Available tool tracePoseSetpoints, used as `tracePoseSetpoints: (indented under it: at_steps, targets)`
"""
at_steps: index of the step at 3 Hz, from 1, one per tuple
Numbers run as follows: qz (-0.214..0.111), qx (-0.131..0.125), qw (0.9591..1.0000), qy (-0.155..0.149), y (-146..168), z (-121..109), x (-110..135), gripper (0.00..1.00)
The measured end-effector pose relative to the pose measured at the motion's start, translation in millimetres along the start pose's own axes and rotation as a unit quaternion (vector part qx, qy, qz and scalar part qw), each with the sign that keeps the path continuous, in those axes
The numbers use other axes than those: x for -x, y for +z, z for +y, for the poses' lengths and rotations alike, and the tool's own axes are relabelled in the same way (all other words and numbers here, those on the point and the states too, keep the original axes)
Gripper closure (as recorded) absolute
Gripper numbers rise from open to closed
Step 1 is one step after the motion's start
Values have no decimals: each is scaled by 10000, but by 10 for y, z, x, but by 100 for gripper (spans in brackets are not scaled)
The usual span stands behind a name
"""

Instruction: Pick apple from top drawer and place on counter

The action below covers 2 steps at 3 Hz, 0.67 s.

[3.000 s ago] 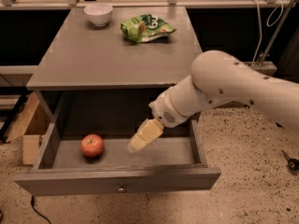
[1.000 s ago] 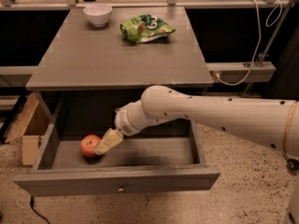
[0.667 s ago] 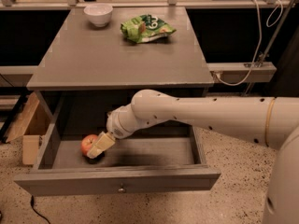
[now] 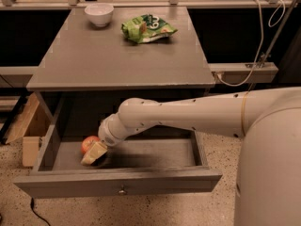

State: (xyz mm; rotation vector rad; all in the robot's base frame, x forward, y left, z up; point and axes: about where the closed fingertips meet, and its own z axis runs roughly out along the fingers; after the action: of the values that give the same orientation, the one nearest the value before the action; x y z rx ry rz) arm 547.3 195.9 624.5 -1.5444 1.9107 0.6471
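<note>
The apple (image 4: 88,143), small and red with yellowish patches, lies at the left end of the open top drawer (image 4: 117,180). The drawer is pulled out from the grey cabinet, and its round metal knob (image 4: 122,190) faces front. My gripper (image 4: 94,154), with cream-coloured tips, is down inside the drawer. It sits right against the apple's front right side and hides part of it. My white arm reaches in from the right across the drawer. The counter (image 4: 117,55) is the flat grey top above the drawer.
A white bowl (image 4: 99,13) stands at the counter's back left. A green snack bag (image 4: 146,28) lies at the back middle. A cardboard box (image 4: 29,131) stands on the floor left of the cabinet. A rail with a white cable (image 4: 244,72) runs on the right.
My arm has swung left across the drawer. The gripper has moved from the drawer's middle to the apple and now overlaps it.
</note>
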Motion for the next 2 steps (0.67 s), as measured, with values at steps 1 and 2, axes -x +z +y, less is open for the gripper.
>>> tracePoseSetpoints:
  at_steps: [1,2]
  targets:
    - [81,-25,10000,19,51,37,-58,22]
    - [109,-32,9999,30,52,60,-86,45]
